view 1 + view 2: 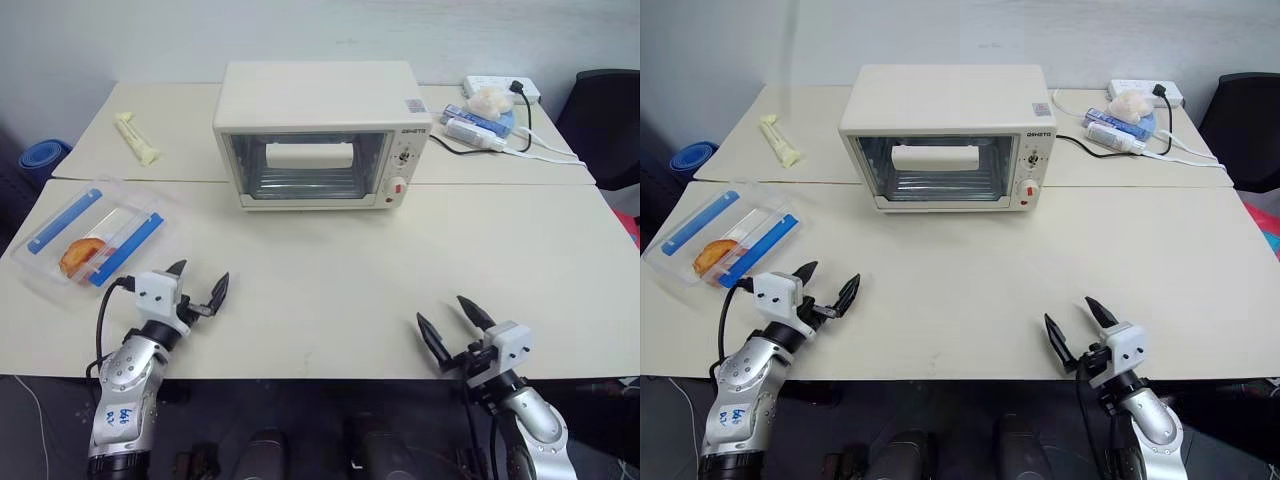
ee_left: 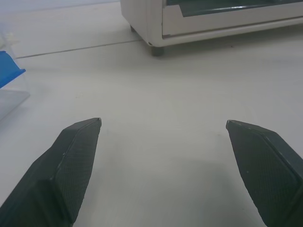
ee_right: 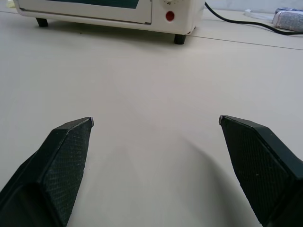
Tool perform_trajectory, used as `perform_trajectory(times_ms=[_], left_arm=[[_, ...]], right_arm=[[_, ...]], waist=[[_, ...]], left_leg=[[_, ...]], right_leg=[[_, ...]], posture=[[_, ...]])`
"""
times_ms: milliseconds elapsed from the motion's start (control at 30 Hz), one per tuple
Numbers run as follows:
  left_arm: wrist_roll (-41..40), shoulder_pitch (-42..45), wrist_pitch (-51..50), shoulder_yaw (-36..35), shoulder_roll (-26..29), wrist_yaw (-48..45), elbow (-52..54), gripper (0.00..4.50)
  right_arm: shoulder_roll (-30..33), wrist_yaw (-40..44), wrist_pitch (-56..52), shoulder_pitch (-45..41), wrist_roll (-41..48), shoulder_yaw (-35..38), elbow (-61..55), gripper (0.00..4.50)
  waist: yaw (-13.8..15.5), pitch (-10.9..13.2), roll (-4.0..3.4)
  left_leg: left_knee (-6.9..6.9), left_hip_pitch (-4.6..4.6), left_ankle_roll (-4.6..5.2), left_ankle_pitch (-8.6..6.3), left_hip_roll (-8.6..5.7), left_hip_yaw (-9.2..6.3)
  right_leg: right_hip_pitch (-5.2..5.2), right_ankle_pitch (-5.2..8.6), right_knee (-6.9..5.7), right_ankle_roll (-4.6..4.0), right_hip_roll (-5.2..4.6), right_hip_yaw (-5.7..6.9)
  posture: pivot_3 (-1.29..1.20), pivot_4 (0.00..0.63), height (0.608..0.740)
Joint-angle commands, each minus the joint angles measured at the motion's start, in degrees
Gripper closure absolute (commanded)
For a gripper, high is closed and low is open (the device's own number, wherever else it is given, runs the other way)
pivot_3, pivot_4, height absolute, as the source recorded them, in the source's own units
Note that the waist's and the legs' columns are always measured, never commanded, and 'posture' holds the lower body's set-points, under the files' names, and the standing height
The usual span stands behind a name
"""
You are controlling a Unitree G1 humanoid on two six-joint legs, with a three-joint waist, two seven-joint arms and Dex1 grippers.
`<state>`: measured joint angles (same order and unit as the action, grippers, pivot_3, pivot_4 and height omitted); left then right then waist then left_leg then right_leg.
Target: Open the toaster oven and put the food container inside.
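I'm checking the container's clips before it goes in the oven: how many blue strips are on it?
2. Both lie along the long sides of the food container at the table's left: one blue strip on its far-left side, the other blue strip on the side nearer the left gripper.

Two cream counter (image 1: 330, 300) tops pushed together, seam running across near the middle. Plain white wall (image 1: 300, 30) behind. Black chair (image 1: 608, 120) at far right edge. Blue rolled mat (image 1: 42, 158) on dark floor at far left. White power strip (image 1: 500, 88) with black plug and cables at back right of counter. Even, soft indoor light, faint shadows.
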<state>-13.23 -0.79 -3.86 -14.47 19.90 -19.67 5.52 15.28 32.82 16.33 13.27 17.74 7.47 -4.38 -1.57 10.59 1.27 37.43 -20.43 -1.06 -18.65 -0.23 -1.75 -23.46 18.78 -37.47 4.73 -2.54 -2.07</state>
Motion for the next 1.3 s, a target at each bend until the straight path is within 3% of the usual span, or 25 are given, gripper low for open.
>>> perform_trajectory(times_ms=[33, 100, 167, 233, 400, 533, 700, 800, 967, 1300], left_arm=[[-2.44, -0.11, -0.88, -1.73, 1.44, -1.89, 0.90, 0.00], [-6.98, -0.06, -2.37, -3.24, 2.65, -5.54, 2.54, 0.00], [-15.37, -0.76, -5.44, -5.12, 6.57, -15.00, 5.21, 0.00], [-17.12, -0.63, -6.05, -5.79, 9.91, -18.97, 5.79, 0.00], [-24.99, 5.36, -13.92, -8.59, 18.59, -25.07, 6.35, 0.00], [-31.09, 7.88, -19.44, -9.27, 18.69, -25.09, 8.12, 0.00], [-31.85, 8.47, -20.34, -9.48, 16.99, -23.24, 9.20, 0.00], [-30.49, 7.55, -19.61, -9.13, 15.83, -22.29, 9.92, 0.00], [-29.65, 5.97, -19.04, -9.01, 14.67, -21.38, 10.76, 0.00], [-28.67, 5.11, -17.71, -10.21, 13.88, -19.91, 9.71, 0.00]], right_arm=[[1.15, 1.18, -1.75, -1.63, 1.98, -0.79, -4.80, 0.05], [2.54, 1.07, -9.14, -4.16, 4.87, -1.67, -7.71, 0.05], [5.12, 1.90, -18.52, -9.70, 9.64, -2.83, -11.31, 0.05], [6.79, 2.06, -23.06, -13.71, 11.17, -3.11, -12.39, 0.05], [8.13, 3.67, -32.50, -33.02, 11.56, -5.01, -4.58, 0.05], [7.17, 5.17, -36.35, -45.04, 10.20, -6.43, 4.26, 0.05], [4.60, 7.24, -35.24, -55.16, 8.02, -7.87, 13.21, 0.05], [2.84, 8.71, -33.87, -59.19, 6.52, -8.59, 16.85, 0.05], [0.82, 10.97, -33.77, -61.98, 6.23, -9.23, 17.45, 0.05], [1.04, 16.31, -34.13, -57.90, 6.37, -11.00, 9.10, 0.05]], waist=[[-0.02, 0.00, 0.00], [-0.03, 0.00, 0.00], [-0.23, 0.00, 0.00], [-0.21, 0.02, -0.02], [-0.15, 0.05, -0.04], [-0.13, 0.04, -0.06], [-0.41, 0.04, -0.05], [-0.43, 0.04, -0.05], [-0.31, 0.04, -0.05], [-0.45, 0.04, -0.05]], left_leg=[[-0.01, 0.00, 0.00, 0.00, 0.00, 0.00], [-0.01, 0.01, 0.00, 0.00, 0.00, 0.01], [-0.01, 0.00, -0.02, 0.01, 0.01, 0.00], [-0.02, 0.00, -0.07, 0.04, 0.05, 0.00], [-0.12, -0.01, -0.14, 0.18, 0.01, -0.07], [-0.23, 0.02, -0.15, 0.16, 0.02, -0.09], [-0.10, -0.44, -0.29, 0.23, 0.02, -0.06], [0.14, -1.02, -0.35, 0.25, 0.00, 0.00], [0.19, -1.06, -0.36, 0.26, 0.00, 0.02], [0.39, -1.06, -0.27, 0.21, 0.03, 0.01]], right_leg=[[0.00, 0.00, 0.00, 0.00, 0.00, 0.00], [0.00, 0.00, 0.01, 0.00, 0.00, -0.02], [0.00, 0.00, 0.02, 0.00, -0.01, -0.01], [-0.04, 0.02, 0.01, -0.04, -0.01, -0.01], [-0.07, 0.05, 0.02, -0.11, -0.02, 0.07], [-0.11, 0.05, 0.01, -0.11, -0.03, 0.09], [-0.43, 0.05, -0.03, -0.10, -0.03, 0.09], [-0.98, 0.02, -0.28, -0.06, -0.04, 0.06], [-1.05, 0.02, -0.28, -0.06, -0.04, 0.06], [-1.08, 0.02, -0.39, -0.06, 0.00, 0.04]], posture=[[0.00, 0.150, 0.740], [0.00, 0.150, 0.740], [0.00, 0.150, 0.740], [0.00, 0.150, 0.740], [0.00, 0.150, 0.740], [0.00, 0.150, 0.740], [0.00, 0.150, 0.740], [0.00, 0.150, 0.740], [0.00, 0.150, 0.740], [0.00, 0.150, 0.740]])
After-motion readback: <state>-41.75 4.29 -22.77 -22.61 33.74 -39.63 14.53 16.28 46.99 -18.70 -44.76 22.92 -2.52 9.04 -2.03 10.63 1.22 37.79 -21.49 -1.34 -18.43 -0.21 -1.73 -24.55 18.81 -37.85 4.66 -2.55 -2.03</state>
